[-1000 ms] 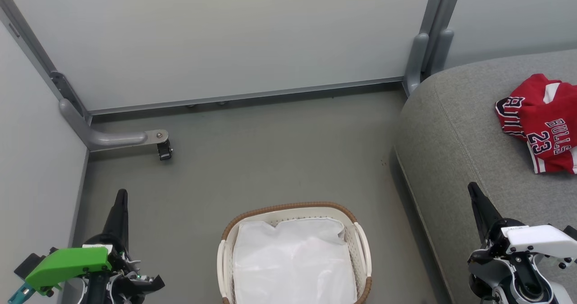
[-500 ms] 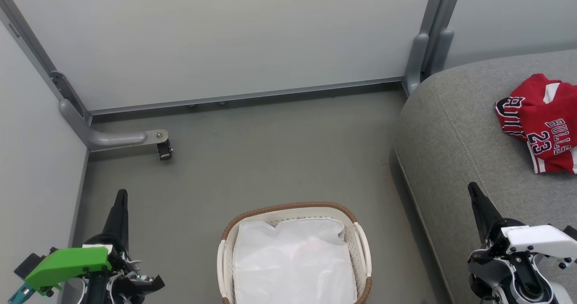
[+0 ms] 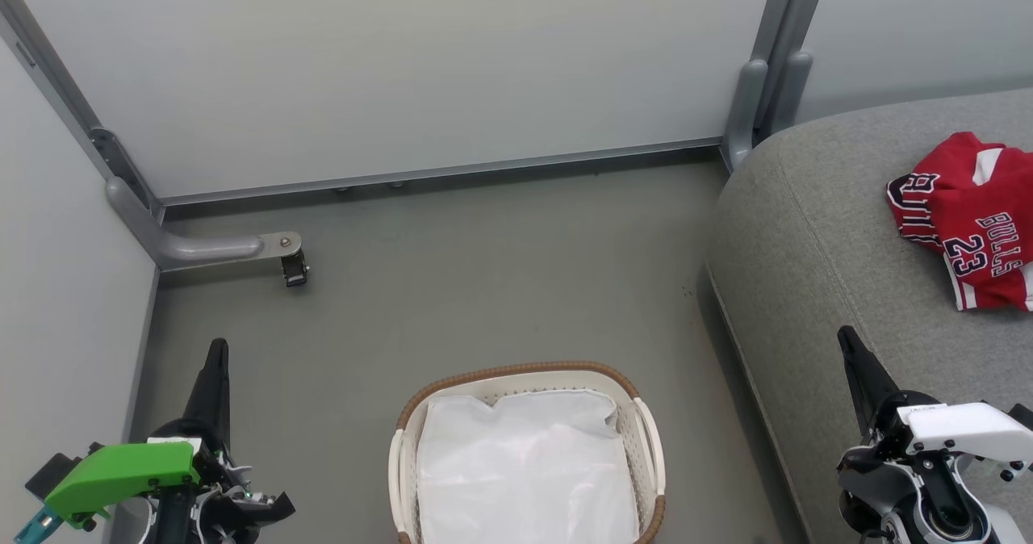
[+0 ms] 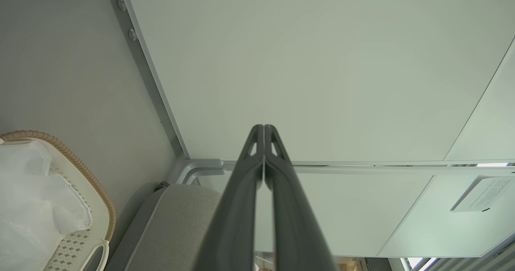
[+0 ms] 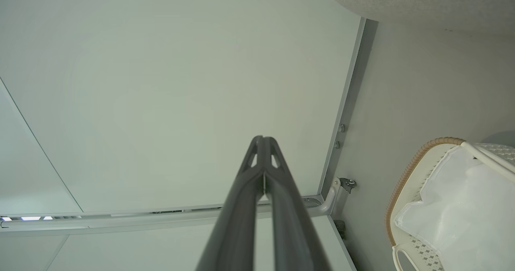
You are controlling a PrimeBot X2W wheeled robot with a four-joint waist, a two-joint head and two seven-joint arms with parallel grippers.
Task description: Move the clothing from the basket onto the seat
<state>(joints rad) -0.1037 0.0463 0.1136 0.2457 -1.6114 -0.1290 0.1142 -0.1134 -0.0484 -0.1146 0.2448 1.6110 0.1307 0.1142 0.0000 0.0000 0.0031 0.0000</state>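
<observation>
Nearest, the basket point(image 3: 516, 369) is seen at 6 o'clock, flanked by the left gripper point(image 3: 216, 349) and right gripper point(image 3: 846, 336), both pressed closed, empty. Farther, at 2 o'clock from the right gripper, the clothing point(image 3: 968, 221) is laid on the seat point(image 3: 807, 245).

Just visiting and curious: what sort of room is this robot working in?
Probably a staged test booth, not a real home: plain pale partition panels on metal feet wall in a grey sofa and a laundry basket.
</observation>
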